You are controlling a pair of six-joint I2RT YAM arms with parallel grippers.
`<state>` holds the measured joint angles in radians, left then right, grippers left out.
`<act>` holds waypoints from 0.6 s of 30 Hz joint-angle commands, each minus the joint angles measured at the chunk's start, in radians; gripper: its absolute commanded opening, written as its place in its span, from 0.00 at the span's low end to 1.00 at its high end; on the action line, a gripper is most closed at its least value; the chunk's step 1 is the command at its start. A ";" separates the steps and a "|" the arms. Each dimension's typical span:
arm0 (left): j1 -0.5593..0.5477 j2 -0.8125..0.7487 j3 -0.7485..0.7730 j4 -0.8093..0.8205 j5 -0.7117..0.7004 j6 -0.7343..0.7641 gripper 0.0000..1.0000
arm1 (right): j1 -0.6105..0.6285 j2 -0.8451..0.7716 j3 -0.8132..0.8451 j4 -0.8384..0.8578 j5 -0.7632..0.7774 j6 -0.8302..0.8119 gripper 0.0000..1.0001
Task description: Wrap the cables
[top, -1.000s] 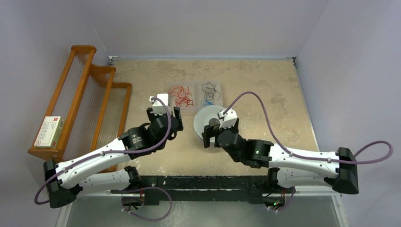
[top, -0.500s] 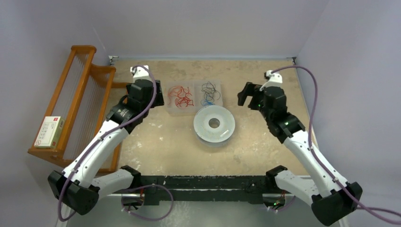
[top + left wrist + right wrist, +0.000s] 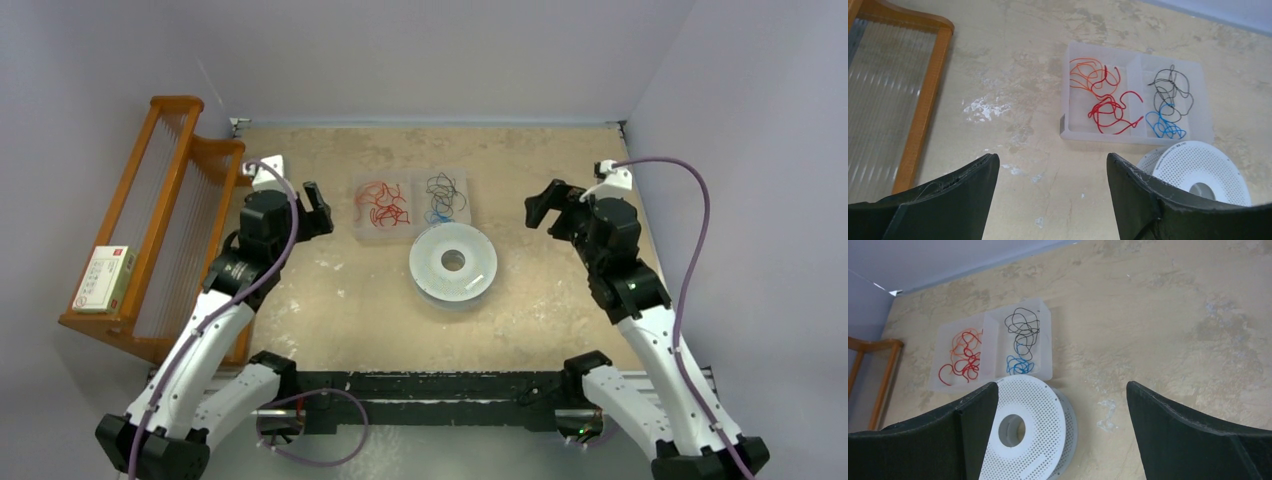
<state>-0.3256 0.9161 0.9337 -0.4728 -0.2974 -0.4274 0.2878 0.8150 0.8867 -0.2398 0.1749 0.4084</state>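
Observation:
The cables [image 3: 1084, 76] are thin curly yellow-orange strands lying loose in the left compartment of a clear tray [image 3: 1108, 137], beside red wires. They also show in the right wrist view [image 3: 964, 340] and faintly from above [image 3: 369, 190]. A white perforated spool [image 3: 453, 262] lies flat just in front of the tray, with nothing wound on it. My left gripper [image 3: 318, 208] is open and empty, raised left of the tray. My right gripper [image 3: 546, 210] is open and empty, raised right of the spool. The wrist views show both open: left [image 3: 1052, 160], right [image 3: 1062, 387].
Red wires [image 3: 1110, 112] share the left compartment; black wires [image 3: 1170, 90] and blue wires [image 3: 1163, 125] fill the right one. A wooden rack [image 3: 170, 200] stands along the table's left edge with a white box [image 3: 105, 278] on it. Walls close the back and right.
Both arms have lifted and swung outward from beside the spool, the left to the left of the tray, the right to the spool's right. The spool and tray have not moved.

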 commanded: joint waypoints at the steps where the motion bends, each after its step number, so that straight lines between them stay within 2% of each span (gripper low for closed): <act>1: 0.004 -0.112 -0.058 0.098 0.064 -0.027 0.79 | -0.001 -0.070 -0.034 -0.015 -0.009 0.078 0.99; 4: 0.004 -0.175 -0.104 0.101 0.079 -0.031 0.79 | -0.001 -0.121 -0.058 -0.038 0.021 0.159 0.99; 6: 0.004 -0.212 -0.134 0.102 0.079 -0.032 0.79 | -0.001 -0.135 -0.077 -0.032 -0.012 0.123 0.99; 10: 0.004 -0.242 -0.154 0.096 0.088 -0.031 0.80 | -0.001 -0.196 -0.150 0.031 0.018 0.077 0.99; 18: 0.004 -0.247 -0.154 0.089 0.081 -0.020 0.81 | -0.001 -0.256 -0.156 0.037 -0.019 0.013 0.99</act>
<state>-0.3256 0.6792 0.7773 -0.4263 -0.2249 -0.4519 0.2878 0.5842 0.7177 -0.2565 0.1688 0.4690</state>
